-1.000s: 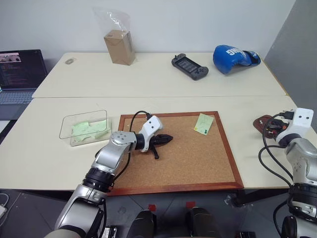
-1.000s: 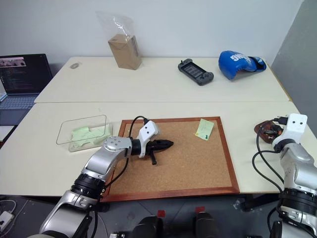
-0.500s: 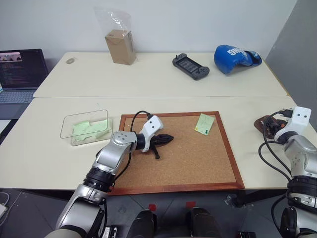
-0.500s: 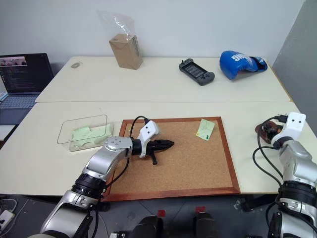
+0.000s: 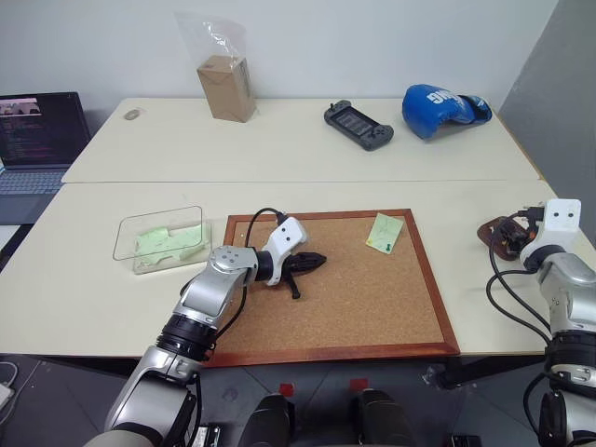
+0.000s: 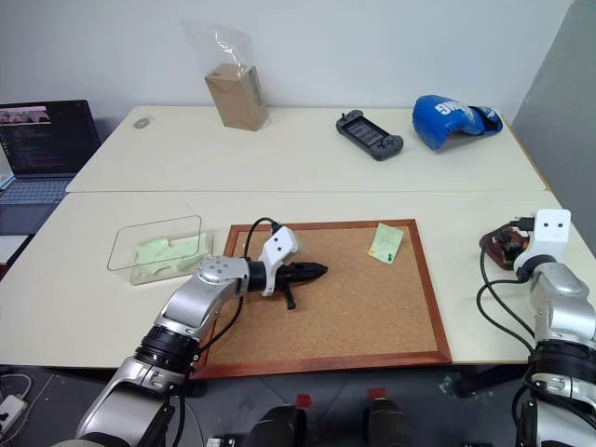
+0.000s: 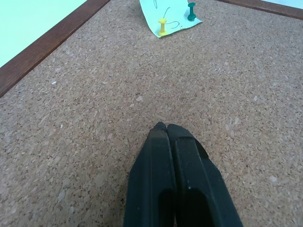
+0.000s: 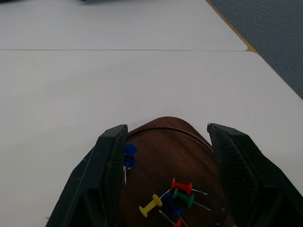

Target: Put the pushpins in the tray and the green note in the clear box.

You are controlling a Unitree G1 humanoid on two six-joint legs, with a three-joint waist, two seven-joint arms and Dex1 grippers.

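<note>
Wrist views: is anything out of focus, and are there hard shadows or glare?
Left wrist view: cork board grain sharp, left claw crisp, two pushpins on the note slightly soft. Right wrist view: right claw fingers slightly soft, pins in the tray clear, table evenly lit, no hard shadows or glare.

Two cream tables (image 5: 279,149) stood pushed together, the seam between them running across the middle. Behind them rose a plain white wall (image 5: 326,47), and a grey panel (image 5: 559,84) closed the right side. An open laptop (image 5: 37,140) sat at the left edge. Dark floor (image 5: 317,386) showed below the near table edge, marked with small red tape pieces (image 5: 286,388).
</note>
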